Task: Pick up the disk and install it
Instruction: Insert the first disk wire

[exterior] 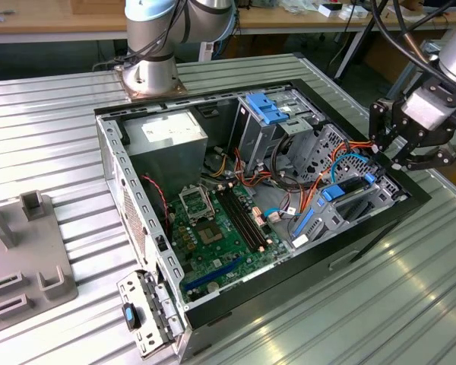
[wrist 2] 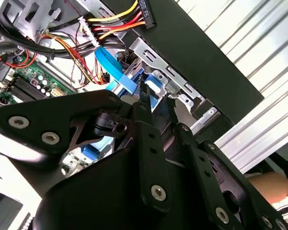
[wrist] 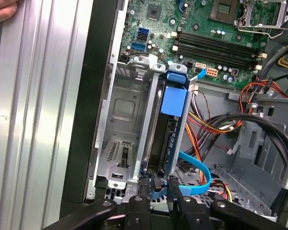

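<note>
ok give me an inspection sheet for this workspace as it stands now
surface: ribbed metal table carrying an open pc case
job's things: disk standing on edge in the case's drive cage
clutter: grey fixture at the exterior view's left
hand: the hand is close to one end of the disk; contact unclear
cables: blue flat cable and coloured wires beside the cage
surroundings: wooden benches behind; arm base on the table
</note>
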`<state>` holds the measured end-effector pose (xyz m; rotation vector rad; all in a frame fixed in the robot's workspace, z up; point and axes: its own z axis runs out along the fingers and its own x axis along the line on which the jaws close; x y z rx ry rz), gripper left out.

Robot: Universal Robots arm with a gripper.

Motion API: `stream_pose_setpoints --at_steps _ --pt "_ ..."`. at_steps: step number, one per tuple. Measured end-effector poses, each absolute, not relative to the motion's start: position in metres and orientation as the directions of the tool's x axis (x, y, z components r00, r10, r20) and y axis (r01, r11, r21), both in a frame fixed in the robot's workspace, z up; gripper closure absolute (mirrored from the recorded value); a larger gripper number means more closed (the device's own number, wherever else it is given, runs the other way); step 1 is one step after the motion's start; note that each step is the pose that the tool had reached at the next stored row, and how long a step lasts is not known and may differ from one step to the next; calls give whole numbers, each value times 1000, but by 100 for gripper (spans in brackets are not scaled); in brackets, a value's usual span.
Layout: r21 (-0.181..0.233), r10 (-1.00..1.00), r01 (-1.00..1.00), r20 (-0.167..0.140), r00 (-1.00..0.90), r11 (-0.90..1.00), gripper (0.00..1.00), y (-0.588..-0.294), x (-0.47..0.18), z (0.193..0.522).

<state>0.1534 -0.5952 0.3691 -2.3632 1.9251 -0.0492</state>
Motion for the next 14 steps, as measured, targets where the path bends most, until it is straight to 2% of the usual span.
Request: stream_pose_setpoints --at_steps 2,3,9,14 --pt "-92 -978 -976 -34 204 -200 73 -595 154 369" --pt "-91 -978 -976 -34 204 -200 84 -595 154 369" --pt "-92 -978 -975 -34 204 -200 84 -595 150 369" --pt "-121 -978 -973 -44 205 -198 84 -595 129 369"
